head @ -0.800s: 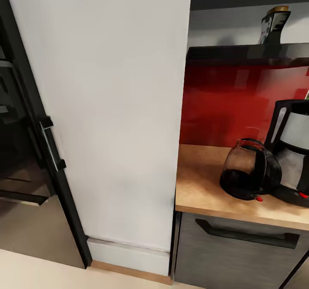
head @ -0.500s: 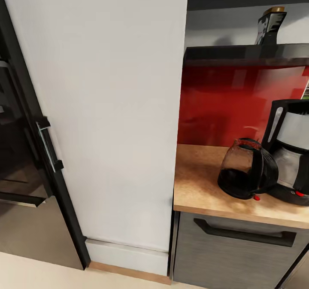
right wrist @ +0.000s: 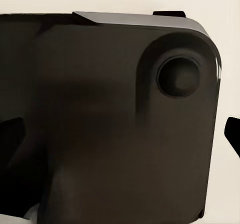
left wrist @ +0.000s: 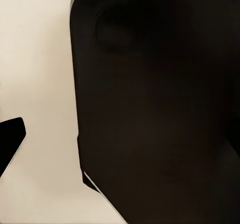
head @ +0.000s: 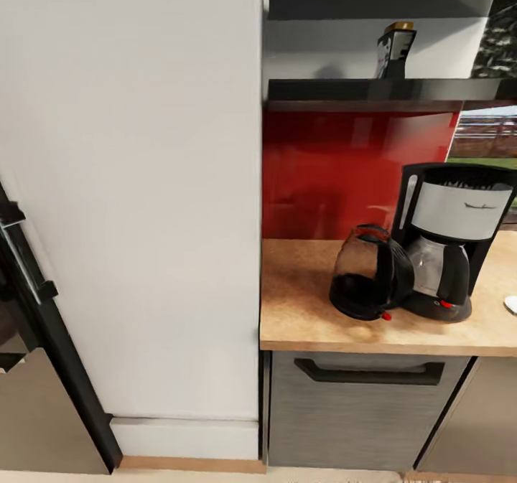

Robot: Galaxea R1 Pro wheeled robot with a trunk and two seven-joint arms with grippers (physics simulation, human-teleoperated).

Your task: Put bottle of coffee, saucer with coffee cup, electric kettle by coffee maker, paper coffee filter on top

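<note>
Floor (head: 215, 474) runs pale along the bottom of the head view, under a wood kickboard and a white plinth. Above it stands a tall white cabinet (head: 136, 196), with a dark appliance door and its bar handle (head: 25, 264) on its left side. Right of the cabinet sits a grey drawer (head: 359, 411) with a black handle, and over it the wood counter (head: 301, 311). On the counter the kettle (head: 370, 273), dark with a red button at its base, stands touching or just beside the coffee maker (head: 449, 242), which is upright against the red backsplash (head: 337, 174). A small white object (head: 511, 303) lies at the counter's right edge, cut off by the frame; what it is cannot be told. Farther up, on the dark shelf (head: 388, 90), the bottle (head: 393, 49) of coffee stands with its gold cap, above and slightly left of the coffee maker. Each wrist view looks onto a dark rounded robot body (left wrist: 160, 104) (right wrist: 105, 124) against a pale ground, with black tips at the frame edges; from these I cannot tell how far either pair of fingers is parted, nor where the task's things lie relative to them, and nothing is seen in their hold.
</note>
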